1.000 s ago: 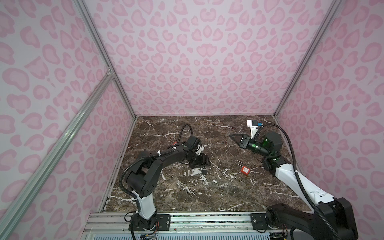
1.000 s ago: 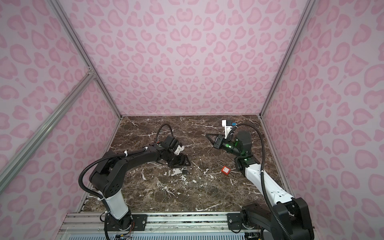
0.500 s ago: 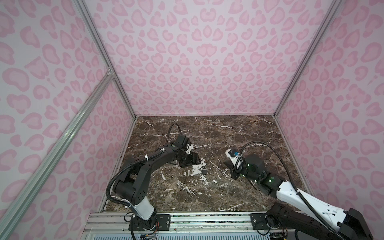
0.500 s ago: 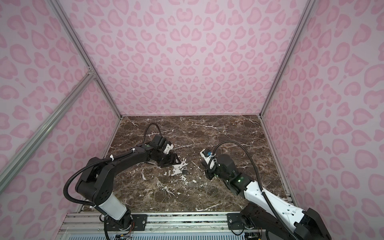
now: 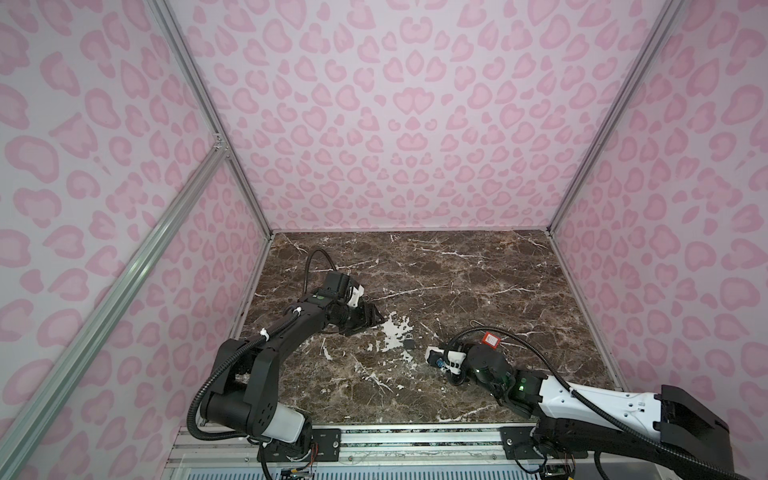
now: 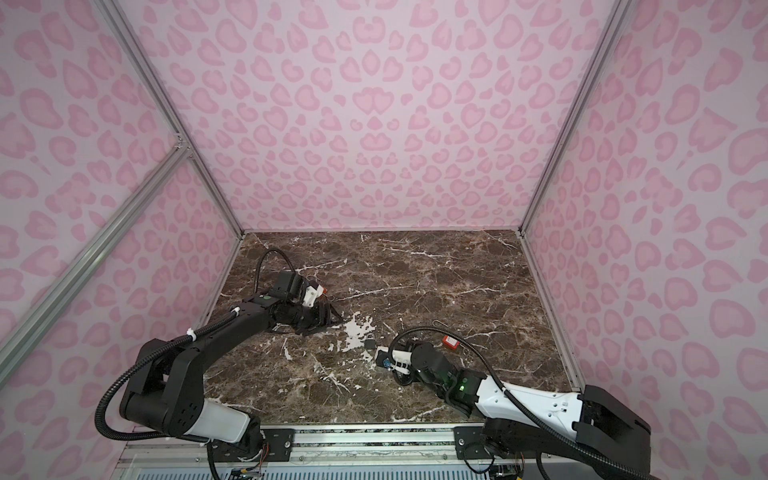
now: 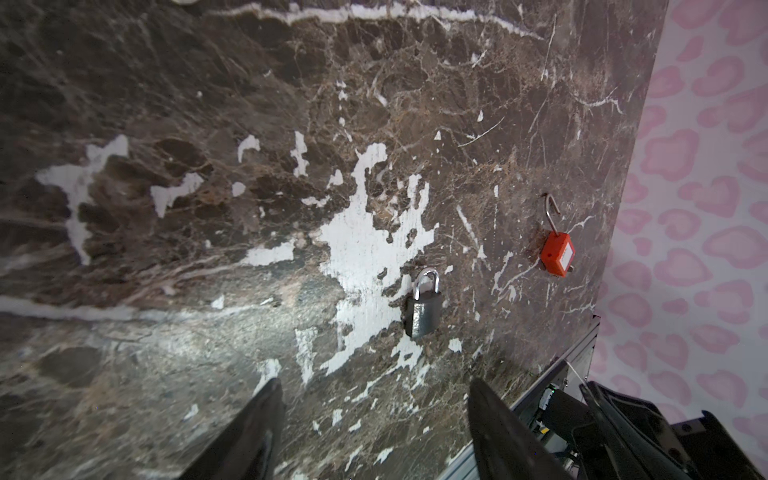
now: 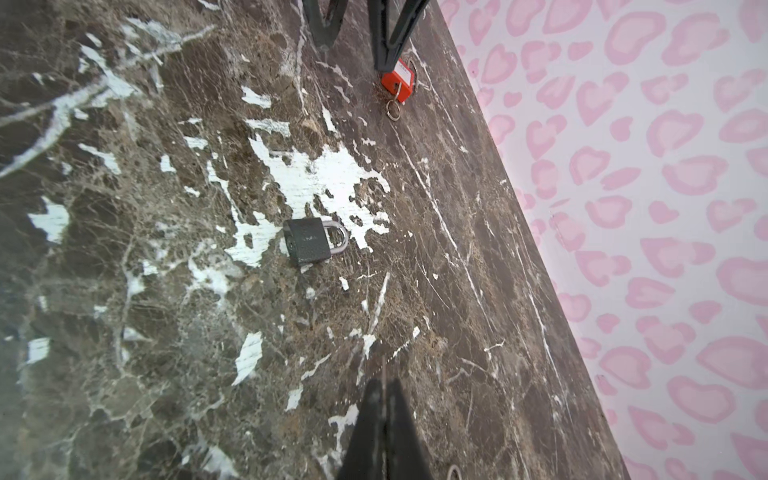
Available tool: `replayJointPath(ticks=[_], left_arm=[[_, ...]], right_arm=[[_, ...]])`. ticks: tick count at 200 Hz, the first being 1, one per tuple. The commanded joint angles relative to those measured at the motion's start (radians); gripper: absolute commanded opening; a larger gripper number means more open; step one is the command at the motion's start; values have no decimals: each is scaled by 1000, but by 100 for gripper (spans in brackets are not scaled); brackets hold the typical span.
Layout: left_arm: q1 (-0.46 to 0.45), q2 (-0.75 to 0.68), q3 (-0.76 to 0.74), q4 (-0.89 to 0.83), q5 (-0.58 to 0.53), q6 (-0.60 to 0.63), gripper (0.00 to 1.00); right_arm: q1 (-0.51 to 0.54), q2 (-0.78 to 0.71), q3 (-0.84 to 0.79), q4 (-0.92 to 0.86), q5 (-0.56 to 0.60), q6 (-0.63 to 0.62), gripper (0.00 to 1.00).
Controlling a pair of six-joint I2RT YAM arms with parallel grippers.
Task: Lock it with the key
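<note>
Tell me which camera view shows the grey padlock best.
The right wrist view: the grey padlock lies large and sharp, body and shackle both plain. The left wrist view shows it smaller. In both top views it is a tiny dark speck.

Soft, even light is filling both top views; the pink walls (image 5: pixel 395 104) are glowing bright, and only faint, diffuse shadows are lying on the dark marble bench (image 5: pixel 457 270). Wide-angle perspective is splaying the frame rails (image 5: pixel 594 137) toward the edges. In the left wrist view a grey sheen is hazing the bench nearest the camera, and the fingers (image 7: pixel 257 436) of the spread left hand (image 7: pixel 374 380) are showing dark and soft, while the grey padlock (image 7: pixel 422 309) is reading crisp. In the right wrist view the wall is washing out pale, and the closed right hand (image 8: pixel 382 386) is blurring at close range
</note>
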Motion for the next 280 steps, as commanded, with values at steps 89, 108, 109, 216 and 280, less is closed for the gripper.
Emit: replayJointPath(ticks=[89, 108, 109, 216, 280], left_arm=[[9, 5, 9, -33, 56, 86, 71], [11, 2, 0, -34, 64, 86, 71], [11, 2, 0, -34, 64, 86, 71], [12, 26, 17, -30, 90, 87, 71], [16, 15, 13, -31, 93, 86, 71]], right_arm=[[29, 395, 193, 115, 53, -87, 0], [11, 417, 187, 134, 29, -80, 0], [9, 419, 187, 134, 26, -79, 0], [-56, 493, 230, 107, -79, -55, 0], [-57, 557, 288, 55, -37, -74, 0]])
